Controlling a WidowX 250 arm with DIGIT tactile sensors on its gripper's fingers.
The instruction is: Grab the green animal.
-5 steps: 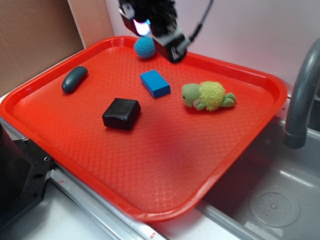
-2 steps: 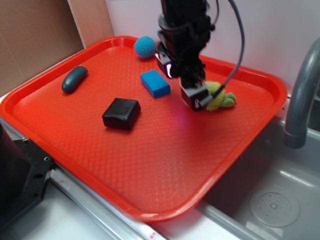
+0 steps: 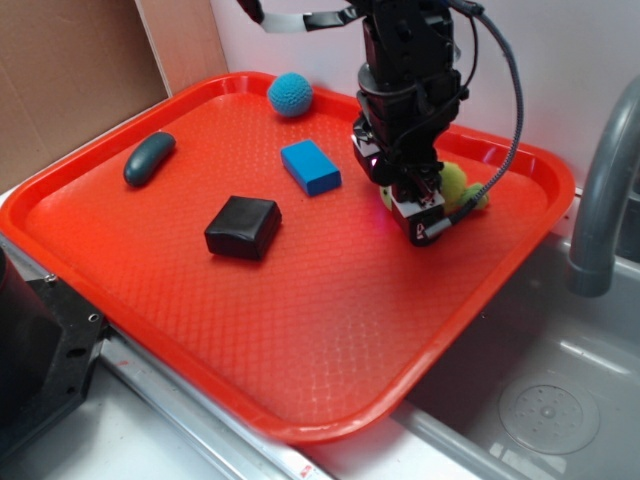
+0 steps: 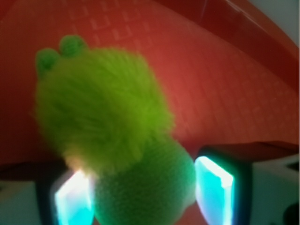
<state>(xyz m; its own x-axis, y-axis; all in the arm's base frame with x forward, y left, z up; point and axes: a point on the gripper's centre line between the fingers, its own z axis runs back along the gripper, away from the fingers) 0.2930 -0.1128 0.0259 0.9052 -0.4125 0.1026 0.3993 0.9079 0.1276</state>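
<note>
With the jaws of the black gripper (image 4: 140, 187) spread astride the fuzzy green plush turtle (image 4: 117, 140) on the red plastic tray (image 3: 300, 330), closing squarely on its head should hold best.

Bright, even exterior view, soft shadows on the red tray (image 3: 300, 330). Wrist view is blurred; the green animal (image 4: 117, 140) is out of focus, and cyan glows flare at the bottom corners.

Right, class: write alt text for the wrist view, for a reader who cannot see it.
A blurry close-up of a fuzzy green toy turtle on a red tray, its rounded head between the gripper's two glowing fingers. The jaws are open on either side of it.
</note>
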